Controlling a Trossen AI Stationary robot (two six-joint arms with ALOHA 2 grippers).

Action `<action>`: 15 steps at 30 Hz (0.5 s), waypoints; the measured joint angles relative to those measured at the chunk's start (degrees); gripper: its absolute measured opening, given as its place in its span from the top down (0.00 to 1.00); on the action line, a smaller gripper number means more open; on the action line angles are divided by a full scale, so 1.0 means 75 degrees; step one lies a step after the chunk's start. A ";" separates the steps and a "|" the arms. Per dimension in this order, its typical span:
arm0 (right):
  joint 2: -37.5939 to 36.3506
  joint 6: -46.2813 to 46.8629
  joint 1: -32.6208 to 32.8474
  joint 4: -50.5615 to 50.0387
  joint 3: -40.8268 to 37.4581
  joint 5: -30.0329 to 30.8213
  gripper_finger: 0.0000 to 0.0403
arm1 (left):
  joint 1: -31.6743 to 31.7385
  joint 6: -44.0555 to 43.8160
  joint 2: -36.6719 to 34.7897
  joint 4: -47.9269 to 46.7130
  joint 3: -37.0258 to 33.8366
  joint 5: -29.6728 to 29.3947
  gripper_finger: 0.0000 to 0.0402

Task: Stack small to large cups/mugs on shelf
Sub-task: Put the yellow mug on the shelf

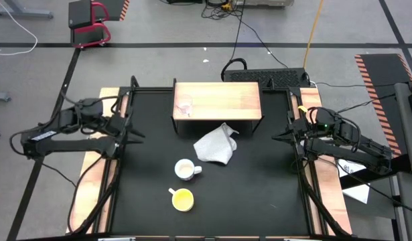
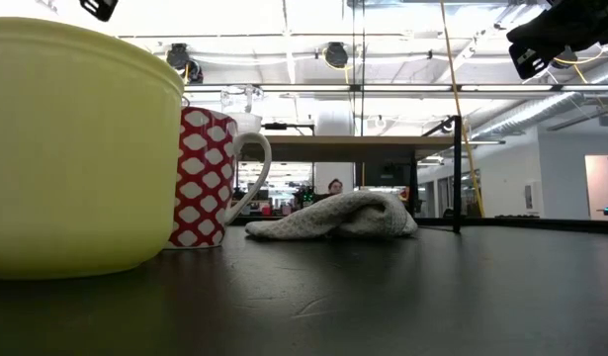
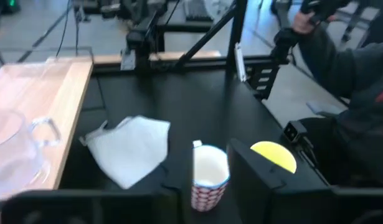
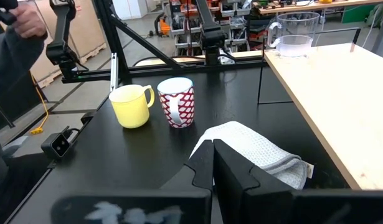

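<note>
One clear glass cup, wood shelf

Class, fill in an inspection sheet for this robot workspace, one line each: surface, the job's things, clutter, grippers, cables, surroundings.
Surface: black tabletop, bare wood strips at both sides.
Job's things: clear glass cup stands on the shelf; white patterned mug and yellow cup stand on the tabletop, apart from each other.
Clutter: grey-white cloth crumpled in front of the shelf.
Grippers: left gripper at the table's left edge, holding nothing; right gripper at the right edge, shut, empty.
Cables: black cable and yellow cable on the floor behind the table.
Surroundings: red-framed stand; person's sleeve beside the table.
</note>
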 joint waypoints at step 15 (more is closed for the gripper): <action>0.0000 0.0003 0.0001 -0.0001 0.0000 -0.0015 1.00 | -0.1180 -0.0666 -0.0980 0.1507 -0.1596 -0.0939 0.99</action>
